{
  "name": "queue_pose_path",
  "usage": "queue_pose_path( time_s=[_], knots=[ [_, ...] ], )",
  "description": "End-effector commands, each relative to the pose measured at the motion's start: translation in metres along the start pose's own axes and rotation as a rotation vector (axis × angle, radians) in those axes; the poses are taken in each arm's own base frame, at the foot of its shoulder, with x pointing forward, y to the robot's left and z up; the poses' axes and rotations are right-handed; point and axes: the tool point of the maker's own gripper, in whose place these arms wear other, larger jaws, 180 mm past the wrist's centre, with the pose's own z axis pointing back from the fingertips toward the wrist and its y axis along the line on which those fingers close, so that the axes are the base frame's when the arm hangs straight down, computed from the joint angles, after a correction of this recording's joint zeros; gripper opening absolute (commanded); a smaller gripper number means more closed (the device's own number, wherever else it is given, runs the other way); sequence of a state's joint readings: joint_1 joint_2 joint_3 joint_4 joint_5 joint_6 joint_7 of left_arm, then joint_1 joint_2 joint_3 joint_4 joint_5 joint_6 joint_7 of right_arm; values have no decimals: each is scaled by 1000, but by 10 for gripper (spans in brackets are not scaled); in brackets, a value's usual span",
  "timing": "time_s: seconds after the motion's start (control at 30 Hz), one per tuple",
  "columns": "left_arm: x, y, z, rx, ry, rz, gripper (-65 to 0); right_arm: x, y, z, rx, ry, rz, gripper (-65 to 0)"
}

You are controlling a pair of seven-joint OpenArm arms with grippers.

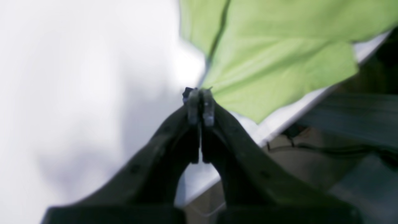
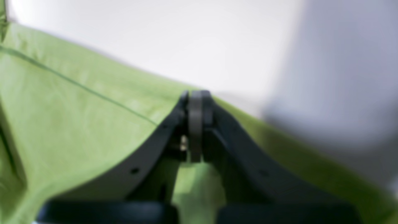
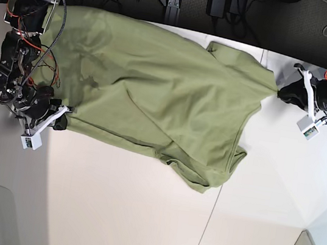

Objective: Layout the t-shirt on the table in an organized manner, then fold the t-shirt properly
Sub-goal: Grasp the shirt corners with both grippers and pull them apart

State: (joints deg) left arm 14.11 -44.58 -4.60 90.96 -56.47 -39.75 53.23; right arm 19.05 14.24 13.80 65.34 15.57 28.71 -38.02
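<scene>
The t-shirt (image 3: pixel 156 90) (no legible writing) lies spread on the table (image 3: pixel 125 215); 2 grippers, left (image 1: pixel 200 104) and right (image 2: pixel 196 105), each pinch an edge.

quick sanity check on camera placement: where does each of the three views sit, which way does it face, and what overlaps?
Left wrist: behind the left gripper, facing along its shut fingers to the t-shirt at the table edge.
Right wrist: behind the right gripper, jaws shut on the t-shirt; white table beyond.
Base: overhead, looking down on the table, t-shirt and both arms: left gripper, right gripper.
Shared: all three show the shirt and table.
</scene>
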Motion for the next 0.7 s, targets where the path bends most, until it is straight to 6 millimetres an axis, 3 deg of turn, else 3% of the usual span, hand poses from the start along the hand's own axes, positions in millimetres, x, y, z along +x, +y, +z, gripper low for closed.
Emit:
queue_pose_path(
  time_s=[0.0, 0.17, 0.33, 0.47, 0.67],
  knots=[
    [15, 18, 8, 32, -38, 6, -650, 22, -16, 9, -45, -47, 8, -650],
    [46, 80, 17, 127, -131, 129, -650, 19, -46, 20, -134, -23, -16, -650],
    [85, 118, 24, 179, -220, 196, -650, -2, -54, 27, -132, 62, -57, -650],
    [116, 126, 19, 168, -261, 209, -650, -14, -34, 29, -53, 29, -103, -650],
    [156, 118, 5, 154, -243, 116, -650, -8, 30, 43, 133, -84, -47, -650]
  ],
)
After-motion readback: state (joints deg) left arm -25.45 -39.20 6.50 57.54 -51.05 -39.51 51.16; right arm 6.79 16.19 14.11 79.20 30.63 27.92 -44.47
